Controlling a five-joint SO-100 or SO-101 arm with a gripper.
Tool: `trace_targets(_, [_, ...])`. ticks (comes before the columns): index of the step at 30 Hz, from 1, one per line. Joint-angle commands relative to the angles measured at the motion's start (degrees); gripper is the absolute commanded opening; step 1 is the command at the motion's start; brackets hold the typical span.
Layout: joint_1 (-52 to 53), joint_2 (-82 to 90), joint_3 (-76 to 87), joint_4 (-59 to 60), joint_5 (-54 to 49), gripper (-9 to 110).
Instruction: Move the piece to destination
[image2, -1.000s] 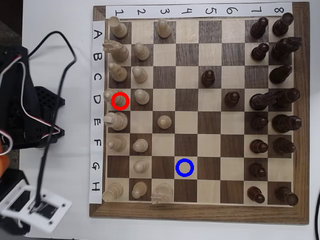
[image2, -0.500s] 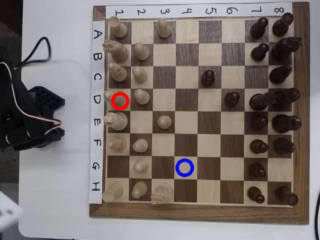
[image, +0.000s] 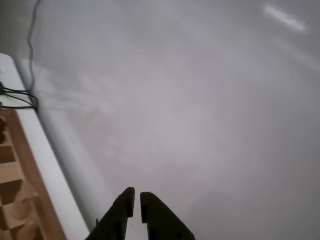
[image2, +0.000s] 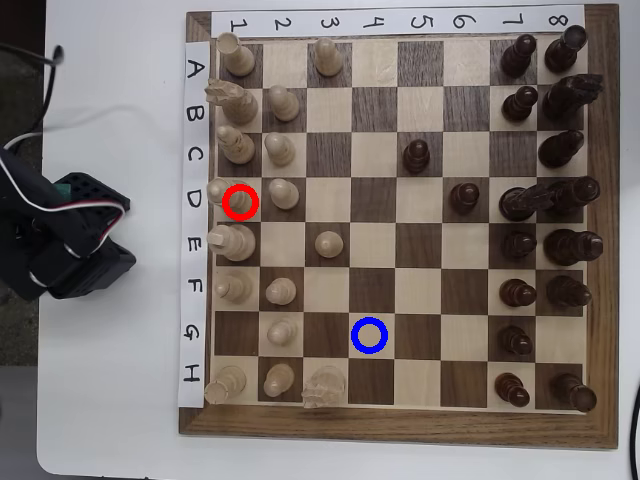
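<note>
Nothing is moved yet: my end effector (image: 134, 199) is nearly closed and empty off the board's left, the cream piece (image2: 238, 201) sits inside the red ring (image2: 240, 201), and the blue-ringed square (image2: 369, 336) stands empty.

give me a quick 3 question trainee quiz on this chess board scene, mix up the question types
1. True or false: in the overhead view, the piece stands inside the red ring on row D.
2. Multiple choice: the blue ring marking the destination holds: A) a dark pawn B) a pale pawn C) nothing.
3. Fill in: in the wrist view the end effector is nearly ____ and holds no piece, while the chessboard lies at the picture's left edge.

Key: 1 true; 2 C; 3 shut.
</note>
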Motion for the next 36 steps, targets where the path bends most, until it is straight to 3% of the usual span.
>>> trace_targets(1, [-5.5, -2.5, -5.4, 6.2, 3.7, 0])
trace_targets(6, [-12.7, -4.8, -10.7, 14.8, 8.7, 0])
trace_targets(24, [-36.0, -5.2, -3.6, 15.4, 16.2, 7])
trace_targets(36, [-41.6, -6.3, 5.3, 15.6, 18.3, 5])
